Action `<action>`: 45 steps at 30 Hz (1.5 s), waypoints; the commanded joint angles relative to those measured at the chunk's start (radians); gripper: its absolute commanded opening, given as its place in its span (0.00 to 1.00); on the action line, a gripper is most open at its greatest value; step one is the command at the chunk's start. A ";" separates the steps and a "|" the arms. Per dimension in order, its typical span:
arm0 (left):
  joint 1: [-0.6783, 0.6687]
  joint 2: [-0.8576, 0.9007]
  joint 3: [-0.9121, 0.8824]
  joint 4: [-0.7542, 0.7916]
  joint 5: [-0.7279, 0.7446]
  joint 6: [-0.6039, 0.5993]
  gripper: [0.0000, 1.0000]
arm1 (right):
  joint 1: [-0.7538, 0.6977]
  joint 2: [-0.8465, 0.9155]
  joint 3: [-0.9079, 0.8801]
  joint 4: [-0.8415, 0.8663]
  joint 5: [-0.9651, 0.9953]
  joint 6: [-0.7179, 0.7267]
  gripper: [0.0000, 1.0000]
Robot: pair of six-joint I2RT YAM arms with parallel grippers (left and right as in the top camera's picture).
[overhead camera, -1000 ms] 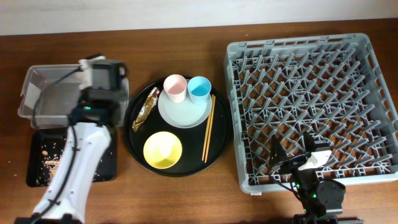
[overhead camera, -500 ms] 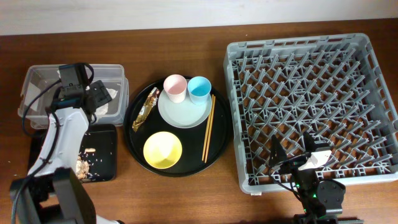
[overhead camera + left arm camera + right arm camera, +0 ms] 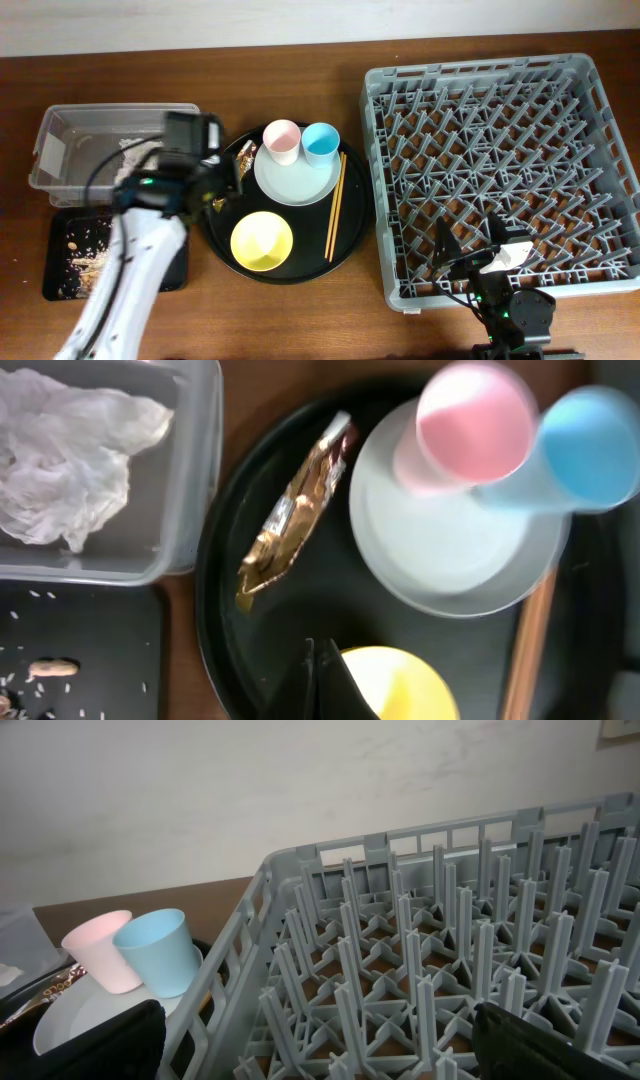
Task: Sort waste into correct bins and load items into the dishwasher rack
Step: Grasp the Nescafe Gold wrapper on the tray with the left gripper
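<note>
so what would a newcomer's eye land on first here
Probably the big grey dishwasher rack filling the right of the table, with nothing in it. Next, the round black tray in the middle, bright with a pink cup, a light blue cup and a yellow bowl. The left gripper hangs over its left side near the shiny wrapper.

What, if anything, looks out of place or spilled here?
Nothing spilled or damaged. Only the wrapper stands out: it lies loose on the round black tray, while the napkin sits in the clear tub.
</note>
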 commanded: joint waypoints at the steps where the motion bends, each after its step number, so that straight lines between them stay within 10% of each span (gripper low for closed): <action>1: -0.073 0.097 -0.035 0.032 -0.229 0.005 0.15 | -0.006 -0.006 -0.005 -0.005 -0.006 -0.003 0.98; 31: -0.078 0.545 -0.035 0.316 -0.274 0.206 0.36 | -0.006 -0.006 -0.005 -0.004 -0.006 -0.002 0.98; 39: -0.078 0.542 -0.033 0.316 -0.349 0.206 0.03 | -0.006 -0.006 -0.005 -0.005 -0.006 -0.003 0.98; 45: -0.079 0.503 -0.011 0.307 -0.348 0.205 0.00 | -0.006 -0.006 -0.005 -0.005 -0.006 -0.003 0.98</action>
